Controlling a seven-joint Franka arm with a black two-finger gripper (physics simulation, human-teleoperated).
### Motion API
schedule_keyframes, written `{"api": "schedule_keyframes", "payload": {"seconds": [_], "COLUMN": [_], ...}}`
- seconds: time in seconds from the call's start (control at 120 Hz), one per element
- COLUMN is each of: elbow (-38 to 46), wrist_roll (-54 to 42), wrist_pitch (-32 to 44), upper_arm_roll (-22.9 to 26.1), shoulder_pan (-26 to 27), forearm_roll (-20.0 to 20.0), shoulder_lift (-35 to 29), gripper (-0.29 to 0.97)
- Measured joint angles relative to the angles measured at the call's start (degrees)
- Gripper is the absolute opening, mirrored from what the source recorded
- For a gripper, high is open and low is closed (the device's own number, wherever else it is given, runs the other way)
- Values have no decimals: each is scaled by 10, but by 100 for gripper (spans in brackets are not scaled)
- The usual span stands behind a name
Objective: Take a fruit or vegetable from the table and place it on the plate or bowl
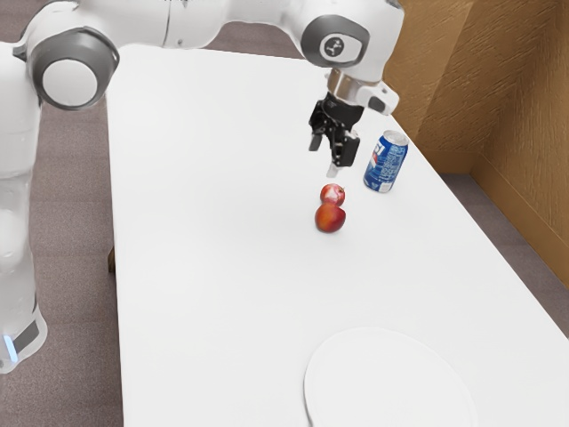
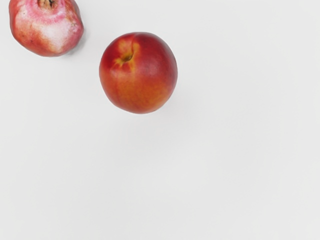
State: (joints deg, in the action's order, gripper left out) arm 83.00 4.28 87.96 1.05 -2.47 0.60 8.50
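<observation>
The gripper hangs spread and empty above the white table, near the blue soda can; the pomegranate lies just below it, beside the can; the peach lies slightly farther from the can; the white plate lies well apart from the can.

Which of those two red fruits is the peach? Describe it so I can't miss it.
On the white table, find the blue can; two fruits lie beside it. The peach is the one nearer the plate, smooth and orange-red; the pomegranate is pinker, with a crown.
</observation>
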Motion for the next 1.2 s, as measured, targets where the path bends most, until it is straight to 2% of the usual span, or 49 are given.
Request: {"api": "schedule_keyframes", "payload": {"seconds": [0.067, 0.208, 0.375, 1.2], "elbow": [51, 101, 105, 105], "wrist_roll": [0, 1, -2, -18], "wrist_pitch": [44, 118, 168, 249], "upper_arm_roll": [8, 13, 10, 10], "shoulder_pan": [-1, 3, -17, -36], "forearm_roll": [1, 2, 3, -4], "shoulder_lift": [-17, -23, -13, 79], "gripper": [68, 68, 68, 68]}}
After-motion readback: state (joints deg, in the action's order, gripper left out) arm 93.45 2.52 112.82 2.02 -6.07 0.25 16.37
